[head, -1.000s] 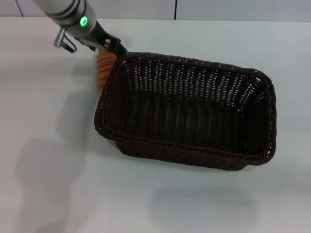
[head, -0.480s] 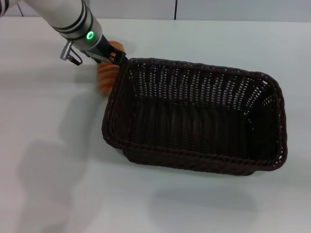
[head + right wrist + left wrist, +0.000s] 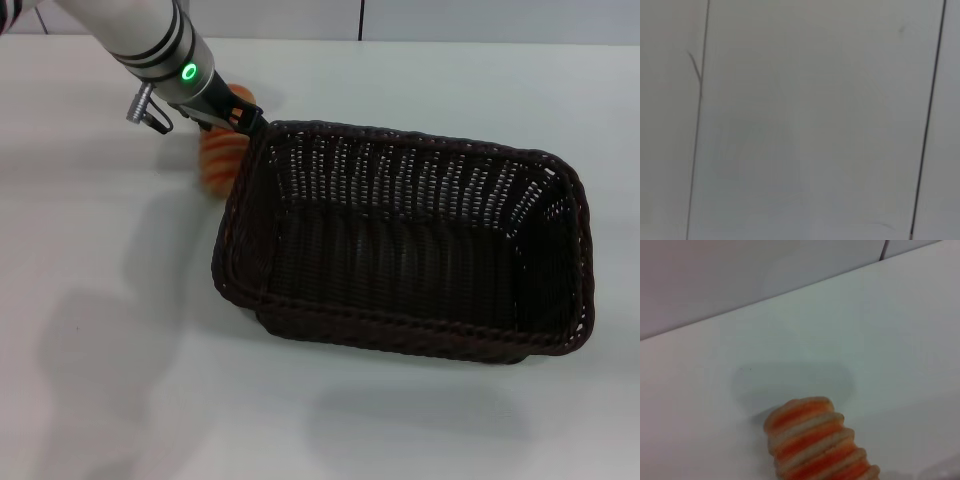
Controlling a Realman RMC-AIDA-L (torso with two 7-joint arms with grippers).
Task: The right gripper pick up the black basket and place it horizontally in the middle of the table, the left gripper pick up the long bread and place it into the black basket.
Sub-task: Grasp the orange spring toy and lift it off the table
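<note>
The black basket [image 3: 400, 245] lies lengthwise on the white table [image 3: 100, 300], near the middle, and is empty. My left gripper [image 3: 236, 117] is at the basket's far left corner, open beside the long bread [image 3: 218, 150]. The orange-brown striped loaf lies by the black fingers just outside the basket's rim. In the left wrist view the long bread [image 3: 820, 442] lies on the table, and its shadow falls on the surface beyond it. The right gripper is out of view; the right wrist view holds only grey wall panels.
A grey panelled wall [image 3: 300, 18] runs along the table's far edge. The silver arm with the green ring light [image 3: 187, 72] reaches in from the far left.
The left arm has moved slightly right, still at the basket's corner. The basket sits farther right in view than a second ago.
</note>
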